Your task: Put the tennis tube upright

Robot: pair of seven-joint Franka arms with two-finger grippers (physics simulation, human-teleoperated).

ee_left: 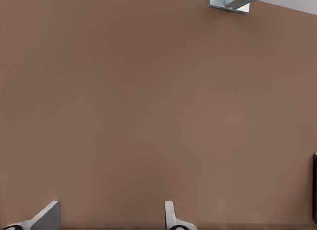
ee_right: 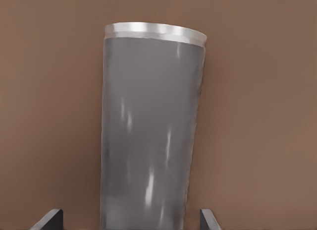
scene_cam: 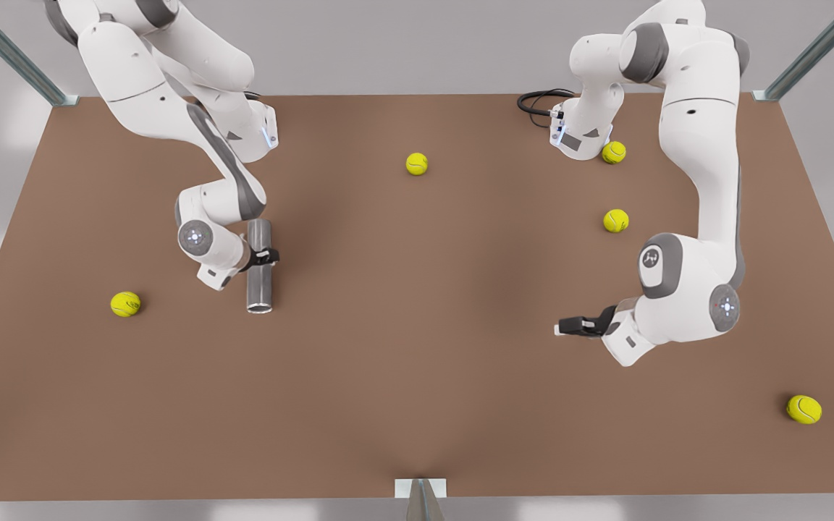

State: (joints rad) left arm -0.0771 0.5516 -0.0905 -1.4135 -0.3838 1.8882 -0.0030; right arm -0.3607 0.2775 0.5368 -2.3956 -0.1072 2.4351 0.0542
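On the table [scene_cam: 417, 362], toward the front view's left, the tube [scene_cam: 259, 266] lies flat, pale rim nearest the camera. Right gripper [scene_cam: 263, 256] straddles its middle. Left gripper [scene_cam: 569, 327] hovers well apart, fingers [ee_left: 171, 217] spread.

I can read no words, brand names or numbers anywhere; my arm [scene_cam: 685, 282] at three o'clock carries one small white emblem [scene_cam: 650, 257] on its grey joint cap, illegible.
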